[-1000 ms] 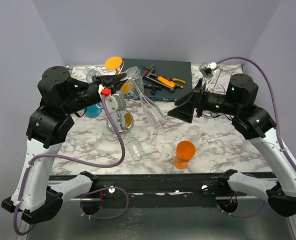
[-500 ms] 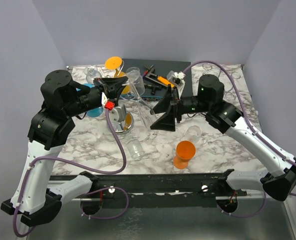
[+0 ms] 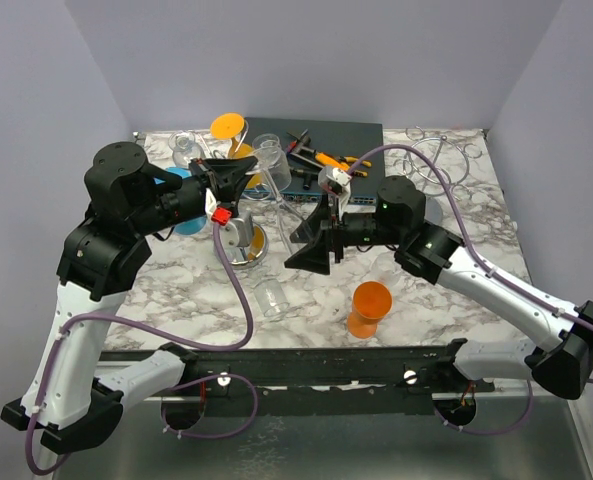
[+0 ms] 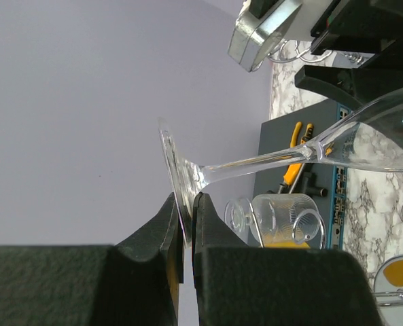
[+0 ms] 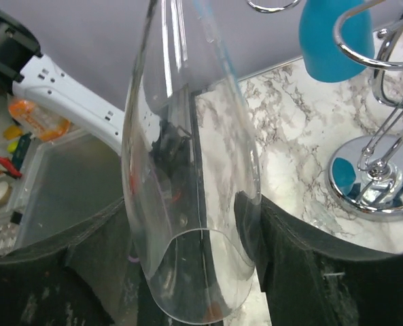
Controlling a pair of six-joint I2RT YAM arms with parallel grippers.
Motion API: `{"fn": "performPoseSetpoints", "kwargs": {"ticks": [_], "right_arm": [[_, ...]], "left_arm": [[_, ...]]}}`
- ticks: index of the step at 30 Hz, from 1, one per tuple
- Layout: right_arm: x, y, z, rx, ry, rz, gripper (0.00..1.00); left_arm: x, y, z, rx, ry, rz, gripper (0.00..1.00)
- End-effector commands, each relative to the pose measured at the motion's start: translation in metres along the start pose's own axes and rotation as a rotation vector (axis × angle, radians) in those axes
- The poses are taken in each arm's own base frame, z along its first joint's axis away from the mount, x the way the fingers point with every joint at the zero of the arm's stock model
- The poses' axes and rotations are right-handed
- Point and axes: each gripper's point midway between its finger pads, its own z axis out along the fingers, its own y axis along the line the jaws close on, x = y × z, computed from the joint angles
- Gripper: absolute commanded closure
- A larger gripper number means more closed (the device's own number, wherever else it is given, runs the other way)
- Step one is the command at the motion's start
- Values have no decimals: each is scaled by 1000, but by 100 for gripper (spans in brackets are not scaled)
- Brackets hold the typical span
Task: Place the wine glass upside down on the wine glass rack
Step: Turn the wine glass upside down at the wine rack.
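The clear wine glass [image 3: 298, 212] hangs tilted in the air above the table's middle, its foot up and to the left. My left gripper [image 3: 238, 172] is shut on the thin foot [image 4: 177, 183], and the stem [image 4: 255, 163] runs off to the right. My right gripper [image 3: 311, 240] reaches in from the right, and its fingers [image 5: 255, 217] press on both sides of the bowl [image 5: 187, 170]. The chrome wine glass rack [image 3: 238, 235] stands just below the left gripper. Its round base [image 5: 378, 180] shows at the right of the right wrist view.
An orange cup [image 3: 368, 305] stands near the front. A clear tumbler [image 3: 273, 297] lies to its left. A blue cup [image 3: 186, 220] sits left of the rack. A dark box with tools [image 3: 321, 150], more glasses [image 3: 227, 127] and wire rings [image 3: 446, 150] line the back.
My right arm has swung left from the right side of the table to the glass's bowl, and its jaws have narrowed around it. The left gripper has kept its hold on the foot.
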Motion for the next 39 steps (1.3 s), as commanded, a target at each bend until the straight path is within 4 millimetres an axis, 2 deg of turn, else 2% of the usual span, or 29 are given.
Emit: {"fn": "performPoseSetpoints", "kwargs": {"ticks": [1,4,5,7,9,10,11,16,20,26,32,39], "right_arm": [[-24,-6,7,61,-101,-61,39],[-26,-13,6,119,-130,-73,60],[-25,-16,6,137,-142,-73,67],[-23,-21,4,167,-169,-77,72],[-18,-28,3,194,-186,-76,72],[-15,-32,4,206,-191,-72,73],[-11,-35,5,210,-192,-68,74],[5,-48,19,207,-193,-59,77],[20,-52,39,187,-172,-63,78],[34,-58,65,166,-156,-64,78],[42,-70,88,205,-166,-83,79],[45,-96,109,281,-221,-94,79]], "left_arm": [[-7,0,-3,-7,-26,29,100],[-7,0,-4,-9,-23,25,100],[-7,-1,-5,-10,-22,21,97],[-7,-1,-6,-16,-16,-3,62],[-7,-3,-9,-23,-8,-39,35],[-7,-5,-12,-28,-2,-44,23],[-7,-6,-14,-32,4,-52,19],[-10,-9,-33,-67,49,-95,13],[-12,-14,-53,-94,103,-134,8],[-16,-11,-78,-163,157,-167,6],[-13,1,-90,-231,207,-190,4],[-10,-6,-93,-230,219,-193,3]]}}
